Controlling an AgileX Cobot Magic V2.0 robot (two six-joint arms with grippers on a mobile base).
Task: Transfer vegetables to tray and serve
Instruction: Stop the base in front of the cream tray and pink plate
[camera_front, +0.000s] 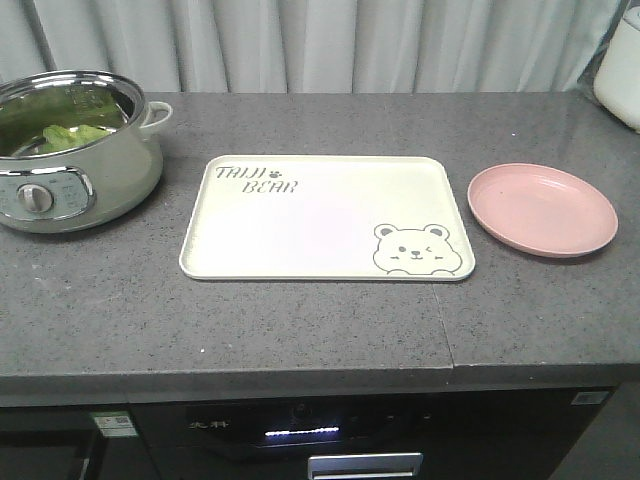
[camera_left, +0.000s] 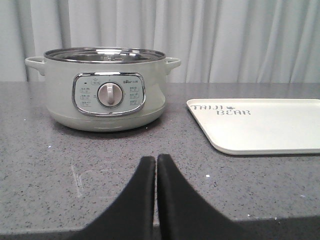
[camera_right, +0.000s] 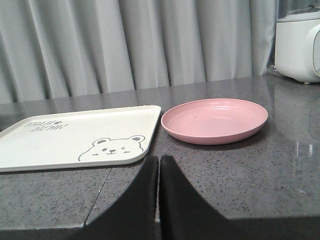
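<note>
Lettuce leaf (camera_front: 72, 136): lies inside the pot (camera_front: 110, 185), behind the steel rim, at 9 o'clock from the tray; nothing has been transferred yet.
Tray (camera_front: 320, 225): bare, in the middle of the surface (camera_front: 300, 330), with the pink plate (camera_front: 542, 208) just beside it at 3 o'clock.
Left tool (camera_left: 156, 167): fingers pressed together with nothing between them, held back in front of the surface; in its wrist view the pot stands at 11 o'clock.
Right tool (camera_right: 159, 167): also closed and empty; in its wrist view the plate sits at 1 o'clock and the tray at 10 o'clock.
Risk, reach: the leaf sits deep behind the rim, so a low, level approach would likely strike the pot wall or push the pot along the surface.
Risk, grasp: the tool must open before it descends; a thin, crinkly leaf can tear or slip from a shallow pinch.
Risk, carry: the leaf may be wet, though that cannot be told; it could drip or drop on the way across.
Risk, placement: the plate is so close to the tray that a release made too far towards 3 o'clock would land the leaf on the wrong dish.
Risk, serving: lifting the tray unevenly could let the light leaf slide off.
</note>
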